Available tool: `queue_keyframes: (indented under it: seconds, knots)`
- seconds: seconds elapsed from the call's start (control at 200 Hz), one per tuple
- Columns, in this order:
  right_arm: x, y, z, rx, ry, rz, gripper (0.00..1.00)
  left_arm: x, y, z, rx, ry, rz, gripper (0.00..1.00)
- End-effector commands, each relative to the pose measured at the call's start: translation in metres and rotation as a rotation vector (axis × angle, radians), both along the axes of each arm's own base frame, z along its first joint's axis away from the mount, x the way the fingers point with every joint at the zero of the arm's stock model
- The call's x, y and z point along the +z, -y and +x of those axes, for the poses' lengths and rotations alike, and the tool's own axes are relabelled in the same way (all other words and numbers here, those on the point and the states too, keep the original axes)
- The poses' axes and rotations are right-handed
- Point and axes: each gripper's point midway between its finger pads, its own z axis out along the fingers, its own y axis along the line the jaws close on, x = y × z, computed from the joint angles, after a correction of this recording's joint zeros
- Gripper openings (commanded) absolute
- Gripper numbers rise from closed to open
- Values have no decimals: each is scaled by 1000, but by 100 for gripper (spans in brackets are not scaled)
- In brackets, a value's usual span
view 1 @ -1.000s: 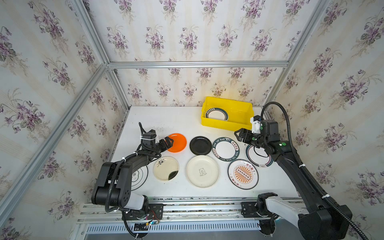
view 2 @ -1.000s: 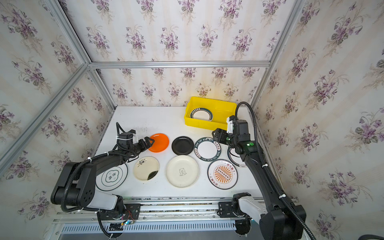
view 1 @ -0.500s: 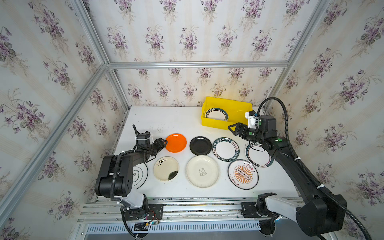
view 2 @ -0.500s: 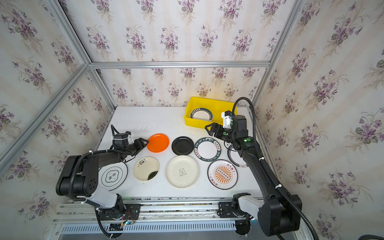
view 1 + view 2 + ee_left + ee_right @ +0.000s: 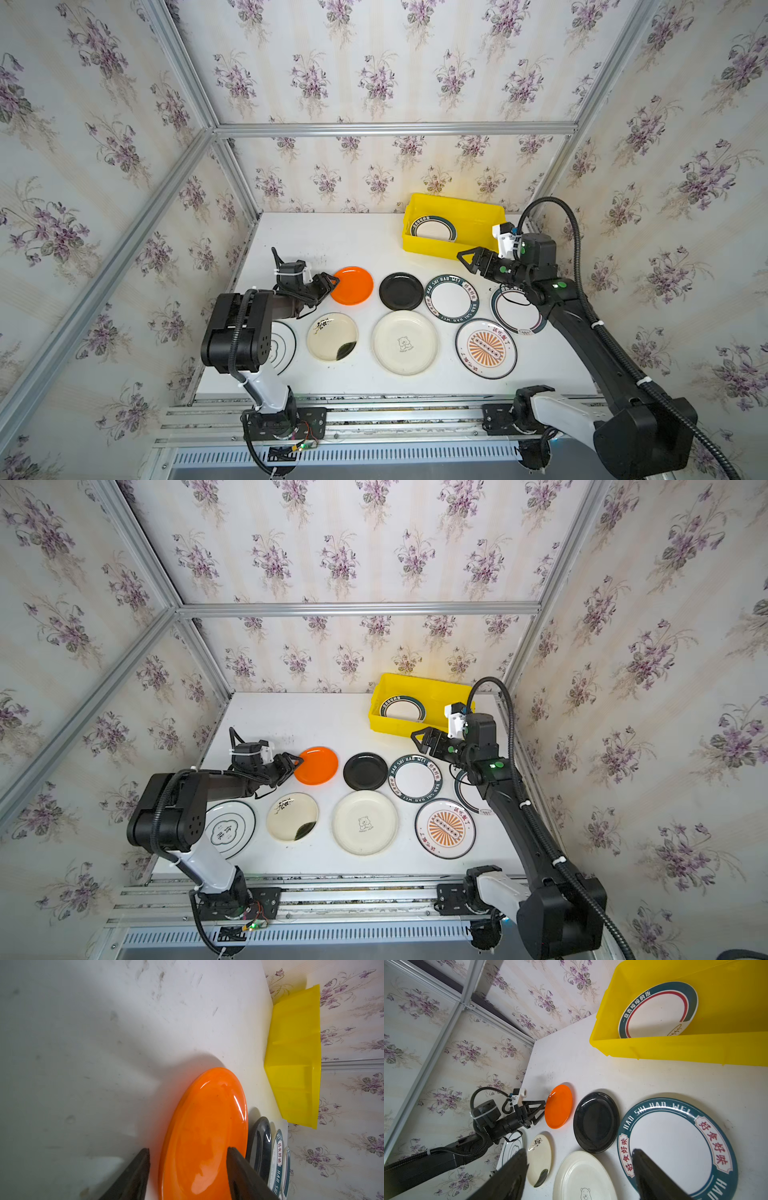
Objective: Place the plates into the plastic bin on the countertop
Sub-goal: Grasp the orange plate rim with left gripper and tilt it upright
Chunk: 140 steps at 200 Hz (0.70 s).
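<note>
Several plates lie on the white countertop (image 5: pixel 332 241). My left gripper (image 5: pixel 332 282) (image 5: pixel 188 1149) stands open and low, straddling the near rim of the orange plate (image 5: pixel 351 285) (image 5: pixel 205 1126); one finger is over the plate and the other beside it, with a gap showing. The right gripper (image 5: pixel 467 262) (image 5: pixel 579 1150) hangs open and empty above the table, between the yellow plastic bin (image 5: pixel 453 249) (image 5: pixel 675 1047) and a lettered-rim plate (image 5: pixel 451 297). A white plate with a dark rim (image 5: pixel 433 228) lies in the bin.
A black plate (image 5: pixel 401 291), a cream bear plate (image 5: pixel 404 343), a sunburst plate (image 5: pixel 486 348) and an ink-smudge plate (image 5: pixel 332 336) lie in two rows. Another white plate (image 5: pixel 509 316) is partly under the right arm, and a ringed plate (image 5: pixel 230 827) under the left. Floral walls close in on three sides.
The left jaws have narrowed round the orange plate's rim, and that arm's elbow has folded back. My right gripper has moved left and up the table, staying open.
</note>
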Motion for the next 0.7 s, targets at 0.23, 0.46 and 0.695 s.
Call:
queue_keyframes:
  seconds: [0.23,0.46,0.695]
  knots:
    - [-7,0,5,14,8,-21,81,-10,7,-5,-40,-68,55,43]
    - [-12,-1,6,10,-22,-7,88,-10,8,-6,-41,-80,80,25]
    - [-17,1,4,3,-33,-20,99,-12,10,-6,-49,-96,74,14]
